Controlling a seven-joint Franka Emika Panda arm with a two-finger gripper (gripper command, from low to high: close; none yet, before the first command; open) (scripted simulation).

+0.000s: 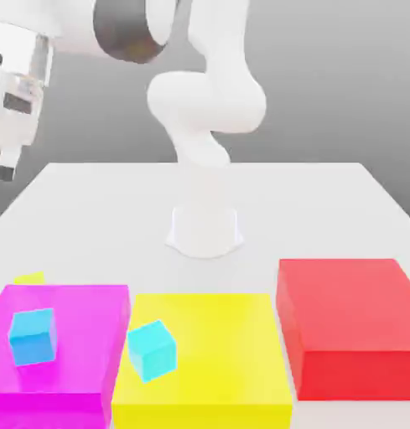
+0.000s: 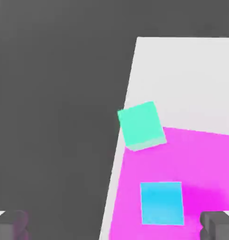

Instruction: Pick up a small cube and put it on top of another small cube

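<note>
Small cube [image 1: 29, 277]: tiny, bright yellow, only its top shows above the far edge of the magenta block [image 1: 74, 302]. It sits on the table [image 1: 325, 201] just behind that block, near the table's edge on the exterior view's left. Count: 1 yellow cube, 2 cyan cubes, 3 big flat blocks, 1 arm. Cyan cube A [image 1: 32, 335] is on the magenta block; cyan cube B [image 1: 151, 350] is tilted, at the yellow block's [image 1: 216, 352] left edge by the seam w/ magenta. The red block [image 1: 350, 318] is on the exterior view's right, w/ a narrow gap to the yellow one. In the hand view a mint-green cube [image 2: 140, 125] is at the magenta block's corner, close to the table edge; can't tell if it's the same cube as the yellow one. Gripper [image 1: 5, 167] is high, out past the table's left edge, well apart from all cubes; fingers [image 2: 11, 225] are spread wide w/ nothing between them. The table's far half is bare around the arm base [image 1: 204, 230], so open room there.
</note>
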